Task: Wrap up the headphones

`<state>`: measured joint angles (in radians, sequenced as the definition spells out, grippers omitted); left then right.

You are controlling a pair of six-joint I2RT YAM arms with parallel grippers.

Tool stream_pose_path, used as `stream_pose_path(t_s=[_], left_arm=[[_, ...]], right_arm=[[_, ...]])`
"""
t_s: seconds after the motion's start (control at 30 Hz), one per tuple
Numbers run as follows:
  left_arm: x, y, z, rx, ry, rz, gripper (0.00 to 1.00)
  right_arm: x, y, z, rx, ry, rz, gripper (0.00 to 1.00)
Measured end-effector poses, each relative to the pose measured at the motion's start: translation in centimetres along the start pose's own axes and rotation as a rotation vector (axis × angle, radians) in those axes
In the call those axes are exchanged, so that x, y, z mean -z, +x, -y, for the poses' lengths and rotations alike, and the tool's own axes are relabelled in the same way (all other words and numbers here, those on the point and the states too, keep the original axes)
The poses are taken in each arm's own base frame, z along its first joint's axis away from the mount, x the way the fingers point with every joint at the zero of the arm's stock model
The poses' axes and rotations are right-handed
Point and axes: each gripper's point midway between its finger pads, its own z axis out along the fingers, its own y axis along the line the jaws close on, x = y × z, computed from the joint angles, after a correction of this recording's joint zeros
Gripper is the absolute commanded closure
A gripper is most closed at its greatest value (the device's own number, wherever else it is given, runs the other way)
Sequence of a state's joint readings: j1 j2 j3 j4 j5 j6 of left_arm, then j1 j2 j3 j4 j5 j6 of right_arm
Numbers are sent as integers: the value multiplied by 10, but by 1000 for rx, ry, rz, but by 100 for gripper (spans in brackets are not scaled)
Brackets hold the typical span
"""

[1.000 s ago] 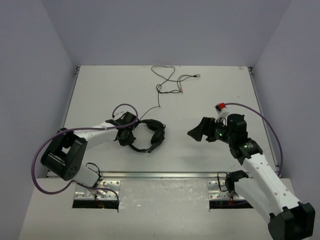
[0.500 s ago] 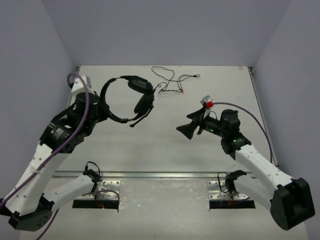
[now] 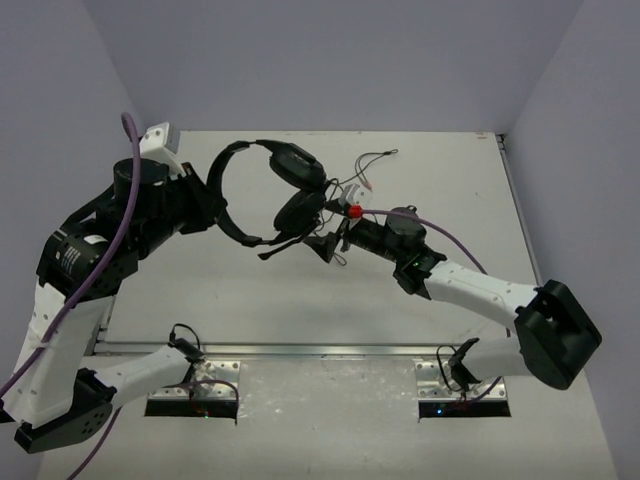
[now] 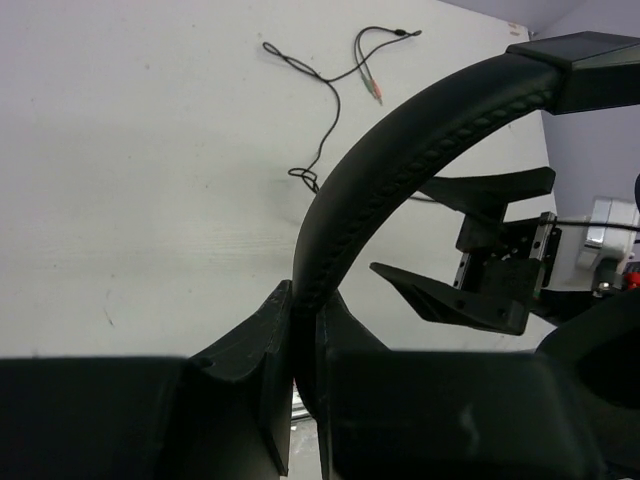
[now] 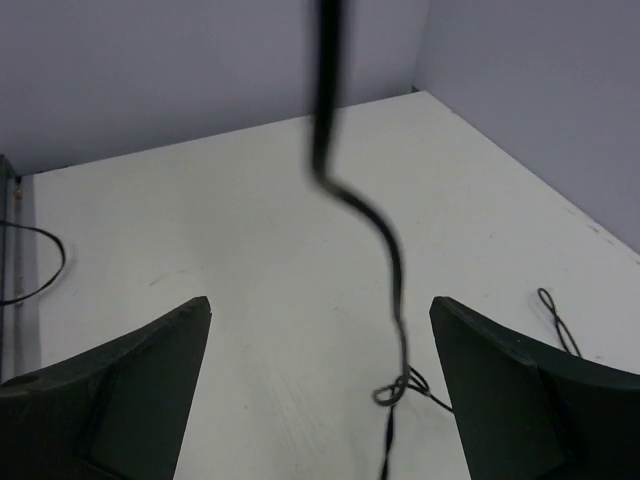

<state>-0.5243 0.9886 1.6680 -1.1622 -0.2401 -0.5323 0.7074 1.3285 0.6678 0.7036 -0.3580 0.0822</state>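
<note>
Top external: left claw (image 3: 210, 205) clamps headphones (image 3: 294, 165) aloft; right claw (image 3: 326, 245) gapes astride dangling cable (image 5: 395, 266).

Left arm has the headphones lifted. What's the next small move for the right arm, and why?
Probably close the right fingers on the cable: it appears to hang between them while the left fingers pinch the headband aloft.

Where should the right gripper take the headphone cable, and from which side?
Grip the free-hanging stretch of the cable below the earcups. It drops roughly upright between the open jaws of the right gripper, so likely come in level and close across it.
</note>
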Motion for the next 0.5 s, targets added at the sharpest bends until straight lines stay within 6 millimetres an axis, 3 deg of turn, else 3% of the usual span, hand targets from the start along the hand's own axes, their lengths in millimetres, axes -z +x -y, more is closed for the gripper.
stream_pose_path(t_s=[0.13,0.3,0.33,0.5], left_arm=[[7,-11,5,5,13,18,100],[20,-22,7,14,24,53,100],[22,-24,8,16,28,58,100],[29,-31,20,45,96,83,100]], right_arm=[[-1,5,23,61,107,-13,11],[1,7,33,127,143,-28,12],[1,6,35,138,154,-27,30],[-12,-4,42,158,133,-29,82]])
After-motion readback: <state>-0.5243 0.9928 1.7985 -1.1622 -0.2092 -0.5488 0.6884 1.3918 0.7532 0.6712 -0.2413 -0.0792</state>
